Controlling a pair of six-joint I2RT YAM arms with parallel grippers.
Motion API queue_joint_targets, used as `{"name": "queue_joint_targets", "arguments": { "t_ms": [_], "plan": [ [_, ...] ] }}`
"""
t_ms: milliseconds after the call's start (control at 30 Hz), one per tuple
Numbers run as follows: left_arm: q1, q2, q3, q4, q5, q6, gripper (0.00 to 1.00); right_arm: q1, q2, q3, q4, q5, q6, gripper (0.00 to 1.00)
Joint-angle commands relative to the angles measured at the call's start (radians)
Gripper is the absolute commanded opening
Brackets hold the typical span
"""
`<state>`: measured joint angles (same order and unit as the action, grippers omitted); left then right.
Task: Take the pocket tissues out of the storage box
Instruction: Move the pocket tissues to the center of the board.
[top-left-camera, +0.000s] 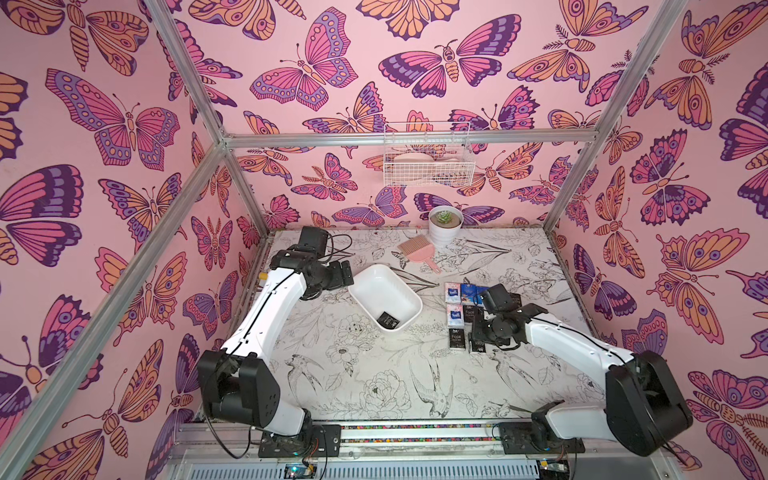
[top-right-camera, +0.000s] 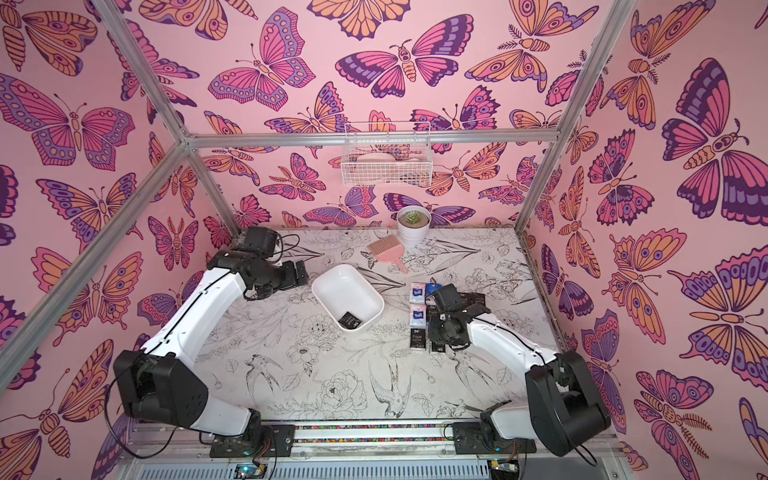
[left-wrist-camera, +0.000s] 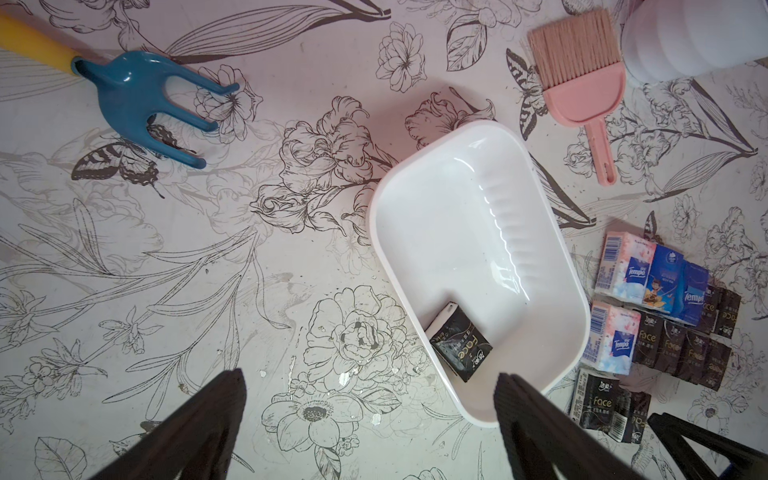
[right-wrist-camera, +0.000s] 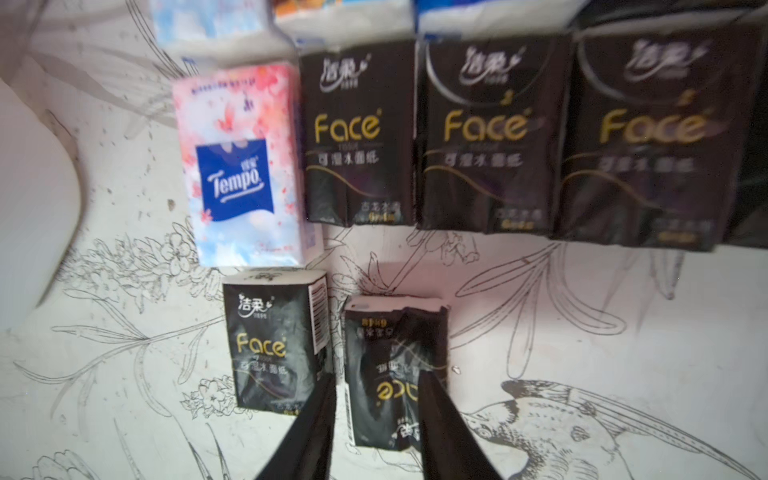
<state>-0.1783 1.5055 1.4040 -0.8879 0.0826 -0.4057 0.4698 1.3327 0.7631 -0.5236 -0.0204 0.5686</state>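
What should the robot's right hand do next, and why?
Probably lift away from the black packet it straddles; that one already lies on the table by the others, and the right gripper looks partly open. One black packet remains in the storage box, so go there next.

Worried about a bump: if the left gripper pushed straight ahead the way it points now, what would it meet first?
Probably the storage box: the left gripper points at its near wall, no object visible between them. Depth is unclear.
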Motion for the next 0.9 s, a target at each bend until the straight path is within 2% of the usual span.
{"name": "queue_joint_targets", "arguments": {
  "t_ms": [0, 533, 867],
  "plan": [
    [-0.009, 0.013, 0.016, -0.004, -0.006, -0.004, 1.0, -0.04, -0.032, -0.019, -0.023, -0.022, -0.023, 0.37],
    [-0.018, 0.007, 0.02, -0.004, -0.014, -0.005, 1.0, -0.061, 0.108, -0.121, 0.159, -0.105, 0.011, 0.31],
    [-0.02, -0.004, 0.013, -0.006, -0.027, 0.001, 1.0, -0.062, 0.12, -0.079, 0.13, -0.083, -0.001, 0.31]
  ]
}}
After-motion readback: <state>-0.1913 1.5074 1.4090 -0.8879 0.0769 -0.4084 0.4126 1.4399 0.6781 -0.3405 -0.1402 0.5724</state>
